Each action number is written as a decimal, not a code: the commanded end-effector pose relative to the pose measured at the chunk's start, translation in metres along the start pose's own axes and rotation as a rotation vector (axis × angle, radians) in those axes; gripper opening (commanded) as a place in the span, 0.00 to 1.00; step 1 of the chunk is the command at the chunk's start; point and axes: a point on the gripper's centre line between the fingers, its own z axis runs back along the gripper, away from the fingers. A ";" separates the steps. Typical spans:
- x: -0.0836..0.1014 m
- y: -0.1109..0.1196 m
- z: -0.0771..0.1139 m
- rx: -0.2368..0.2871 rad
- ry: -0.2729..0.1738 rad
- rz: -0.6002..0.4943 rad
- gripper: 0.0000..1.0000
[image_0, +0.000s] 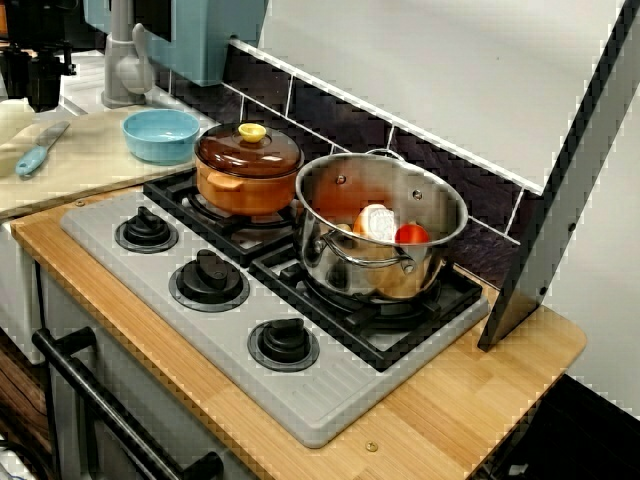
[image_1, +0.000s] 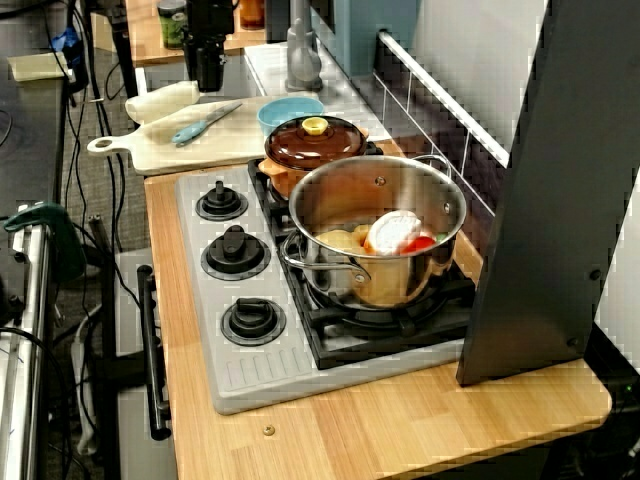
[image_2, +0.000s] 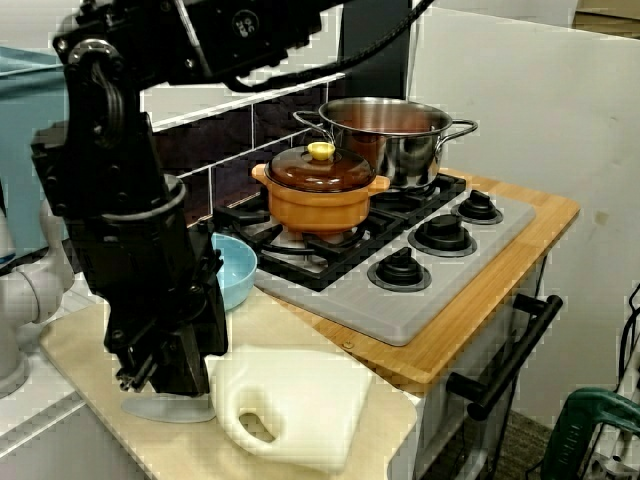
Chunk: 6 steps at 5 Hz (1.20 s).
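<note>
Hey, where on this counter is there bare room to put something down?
Bare wood between the stove's front corner and the dark panel. Also cutting board between knife and blue bowl. The orange pot and steel pot crowd the stove's back.

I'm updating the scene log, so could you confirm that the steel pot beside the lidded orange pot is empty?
Not empty: in the high view along the counter, the steel pot holds a white-topped item and a red item. It does stand beside the lidded orange pot.
</note>
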 end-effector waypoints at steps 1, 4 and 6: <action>0.001 -0.009 0.058 0.015 -0.129 -0.056 0.00; -0.004 -0.041 0.081 -0.029 -0.166 -0.133 0.00; -0.009 -0.063 0.090 -0.042 -0.180 -0.179 0.00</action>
